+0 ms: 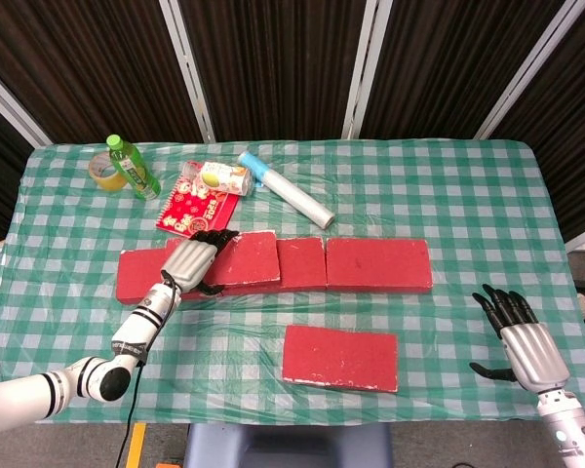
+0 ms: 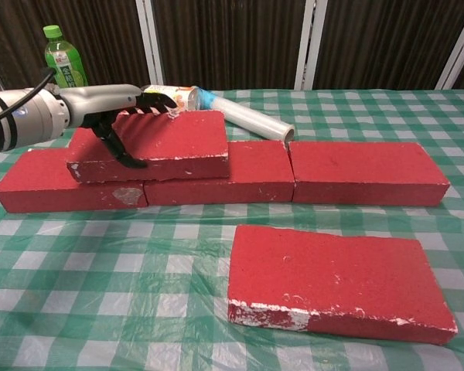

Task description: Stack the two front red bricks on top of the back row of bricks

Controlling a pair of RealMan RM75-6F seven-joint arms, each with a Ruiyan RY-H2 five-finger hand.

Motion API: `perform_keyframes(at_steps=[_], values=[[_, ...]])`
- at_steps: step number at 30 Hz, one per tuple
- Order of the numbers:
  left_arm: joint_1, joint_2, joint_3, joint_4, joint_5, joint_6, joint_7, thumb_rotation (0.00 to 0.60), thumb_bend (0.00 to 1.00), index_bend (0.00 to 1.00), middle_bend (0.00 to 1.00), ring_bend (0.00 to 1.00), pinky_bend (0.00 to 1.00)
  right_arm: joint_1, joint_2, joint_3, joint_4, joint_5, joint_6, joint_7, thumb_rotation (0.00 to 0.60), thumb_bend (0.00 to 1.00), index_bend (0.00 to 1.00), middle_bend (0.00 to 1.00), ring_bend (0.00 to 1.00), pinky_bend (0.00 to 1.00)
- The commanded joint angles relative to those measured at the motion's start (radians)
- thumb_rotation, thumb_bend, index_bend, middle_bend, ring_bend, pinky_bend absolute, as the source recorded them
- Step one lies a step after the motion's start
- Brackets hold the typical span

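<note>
Chipped rectangular red brick (image 2: 158, 143)

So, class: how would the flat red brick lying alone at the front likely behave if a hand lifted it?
The flat red brick probably stays stiff: its edges look straight. Chipped white corners suggest a crumbly, maybe foam-like, light material. Its broad flat face makes rolling or tipping unlikely.

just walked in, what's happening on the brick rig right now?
The left hand grips a red brick that sits on the back row of bricks, straddling the seam between the left and middle ones. The second front brick lies flat on the checked tablecloth, untouched. The right hand hangs open off to the side, holding nothing. One of two is stacked but not released.
</note>
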State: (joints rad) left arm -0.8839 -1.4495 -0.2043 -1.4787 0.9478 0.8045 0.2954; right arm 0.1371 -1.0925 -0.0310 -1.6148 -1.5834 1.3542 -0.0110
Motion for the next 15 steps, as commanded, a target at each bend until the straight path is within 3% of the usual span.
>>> perform_keyframes(at_steps=[1, 8, 15], values=[[-0.003, 0.003, 0.004, -0.002, -0.004, -0.004, -0.001, 0.6, 0.28, 0.0, 0.48, 0.6, 0.66, 0.0, -0.001, 0.0, 0.0, 0.0, 0.0, -0.002, 0.6, 0.13, 0.0, 0.0, 0.0, 0.0], [-0.01, 0.01, 0.011, -0.004, -0.02, -0.018, -0.007, 0.6, 0.28, 0.0, 0.43, 0.45, 0.56, 0.0, -0.002, 0.0, -0.002, 0.002, -0.001, -0.008, 0.6, 0.13, 0.0, 0.0, 0.0, 0.0], [-0.018, 0.018, 0.02, -0.001, -0.041, -0.035, -0.01, 0.6, 0.27, 0.0, 0.38, 0.39, 0.51, 0.0, -0.003, 0.001, -0.003, 0.004, -0.002, -0.01, 0.6, 0.13, 0.0, 0.0, 0.0, 0.0]])
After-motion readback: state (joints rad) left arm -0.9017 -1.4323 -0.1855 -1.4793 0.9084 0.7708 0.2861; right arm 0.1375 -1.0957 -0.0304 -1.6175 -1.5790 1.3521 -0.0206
